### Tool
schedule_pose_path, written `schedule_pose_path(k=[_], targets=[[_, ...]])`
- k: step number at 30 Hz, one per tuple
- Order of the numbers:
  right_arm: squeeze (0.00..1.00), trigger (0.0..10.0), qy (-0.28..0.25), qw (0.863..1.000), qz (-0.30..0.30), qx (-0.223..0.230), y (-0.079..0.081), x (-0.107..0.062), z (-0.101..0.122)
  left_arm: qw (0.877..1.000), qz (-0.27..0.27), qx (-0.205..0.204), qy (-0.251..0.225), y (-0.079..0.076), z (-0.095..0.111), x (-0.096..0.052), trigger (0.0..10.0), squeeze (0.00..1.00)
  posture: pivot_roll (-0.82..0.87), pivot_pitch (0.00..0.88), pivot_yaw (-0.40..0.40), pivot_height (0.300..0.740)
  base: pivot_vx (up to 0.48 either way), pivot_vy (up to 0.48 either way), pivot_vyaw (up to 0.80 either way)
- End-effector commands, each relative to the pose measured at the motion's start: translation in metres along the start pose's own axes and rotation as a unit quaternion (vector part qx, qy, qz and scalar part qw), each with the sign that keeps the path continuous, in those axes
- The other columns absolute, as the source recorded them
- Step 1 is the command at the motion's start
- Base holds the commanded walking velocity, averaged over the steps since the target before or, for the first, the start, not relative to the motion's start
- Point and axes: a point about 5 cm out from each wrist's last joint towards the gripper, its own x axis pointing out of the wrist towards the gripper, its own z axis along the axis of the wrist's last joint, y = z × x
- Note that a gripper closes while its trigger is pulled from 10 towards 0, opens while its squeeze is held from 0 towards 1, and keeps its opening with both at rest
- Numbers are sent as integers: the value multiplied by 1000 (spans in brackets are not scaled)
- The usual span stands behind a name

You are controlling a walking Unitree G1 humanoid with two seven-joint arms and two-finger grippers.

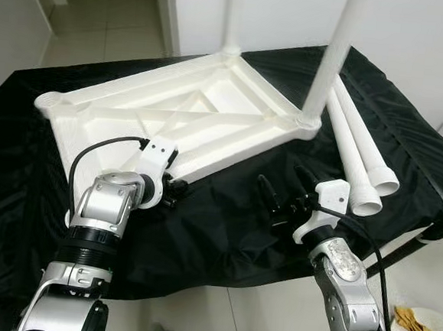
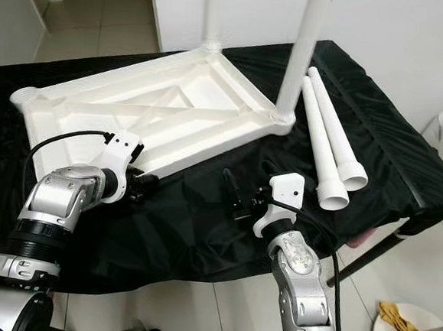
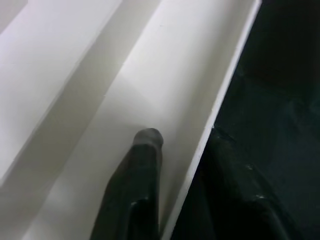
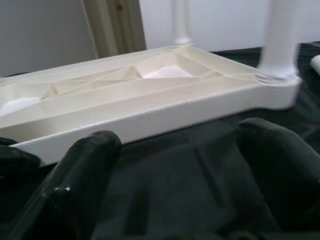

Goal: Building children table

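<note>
Left eye view: white plastic tabletop (image 1: 187, 117) lies upside down on a black cloth (image 1: 225, 219) draped over a stand, ribbed underside up. Two white legs stand upright in its far corner sockets, one at the right corner (image 1: 330, 59), one at the back (image 1: 231, 20). Two loose legs (image 1: 360, 157) lie side by side on the cloth, just right of the tabletop. Left gripper (image 1: 175, 191) sits at the tabletop's near edge; right gripper (image 1: 281, 192) hovers over bare cloth, fingers spread, holding nothing. Right eye view: same layout; tiled floor (image 2: 398, 264) beyond the cloth. Left wrist view: one black finger (image 3: 137, 185) rests inside the tabletop's rim channel; its span cannot be told. Right wrist view: both fingertips (image 4: 85, 170) wide apart, tabletop's edge ahead.
</note>
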Motion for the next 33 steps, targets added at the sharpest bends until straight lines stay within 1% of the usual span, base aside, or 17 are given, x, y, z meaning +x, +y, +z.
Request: schedule_pose_path(k=[1,5,11,15,17,21,24,25,28,29,32,33], targets=[[0,10000,1,1000,7,-3,3,0,1,985,172,-9,28,28,-13,-8,0,0,-113,90,66,740,0,0,0],[0,10000,1,1000,8,-1,4,0,0,983,182,-16,29,29,-15,-10,0,0,-109,92,63,740,0,0,0],[0,10000,2,1000,13,-1,4,2,0,976,215,-39,19,34,-15,-23,0,0,-98,94,57,740,0,0,0],[0,10000,2,1000,14,-1,4,3,0,974,221,-48,16,35,-15,-27,0,0,-94,93,55,740,0,0,0],[0,10000,2,1000,15,-1,3,4,0,972,227,-60,11,32,-16,-31,0,0,-82,90,45,740,0,0,0],[0,10000,1,1000,17,-1,4,6,0,971,232,-64,10,30,-17,-32,0,0,-81,89,43,740,0,0,0],[0,10000,-1,1000,25,-1,4,9,0,964,253,-81,3,29,-18,-35,0,0,-74,83,34,740,0,0,0],[0,10000,-1,1000,25,-1,4,9,0,964,253,-81,3,29,-18,-35,0,0,-74,83,34,740,0,0,0],[0,10000,-2,1000,28,-2,4,12,1,955,281,-96,-11,37,-14,-37,0,0,-72,79,27,740,0,0,0],[0,10000,-2,1000,29,-2,4,13,1,955,279,-97,-17,37,-10,-35,0,0,-75,78,28,740,0,0,0],[0,10000,-3,1000,29,-2,4,13,1,956,277,-96,-20,36,-8,-34,0,0,-75,78,28,740,0,0,0],[0,10000,-3,1000,29,-3,4,14,2,959,267,-91,-25,33,-3,-30,0,0,-77,77,29,740,0,0,0]])
